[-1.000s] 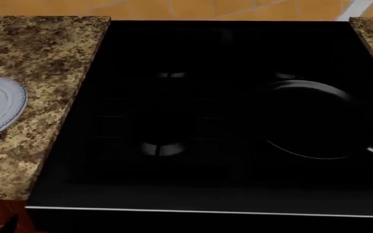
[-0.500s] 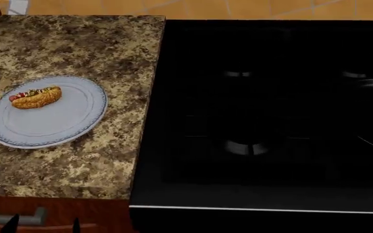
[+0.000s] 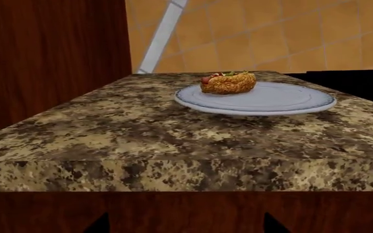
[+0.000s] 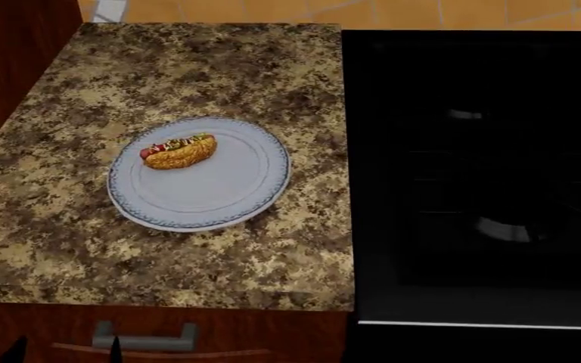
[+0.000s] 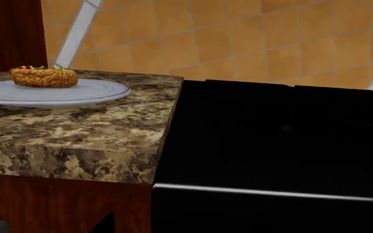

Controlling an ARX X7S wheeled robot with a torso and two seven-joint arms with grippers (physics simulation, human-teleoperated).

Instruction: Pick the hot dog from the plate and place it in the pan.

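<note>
Swung further left over the past second — the pan, in full sight on the stove a second ago and a sliver at the head view's right edge half a second ago, now out of every view. Brought toward centre instead: the plate (image 4: 199,173) on the granite counter (image 4: 88,249), with the hot dog (image 4: 178,151) lying on it around 10 o'clock of the plate's middle, inside the blue rim. Black stove (image 4: 472,174) just beside the counter at 3 o'clock. Left gripper (image 3: 181,224) low before the counter's front edge, only two dark tips showing, apparently apart — nothing between them. Right gripper barely a dark tip in its own view; spread or closed, cannot tell. Judged: base lined up for the pick, reach not yet begun; carrying to the pan will need a swing back right.
</note>
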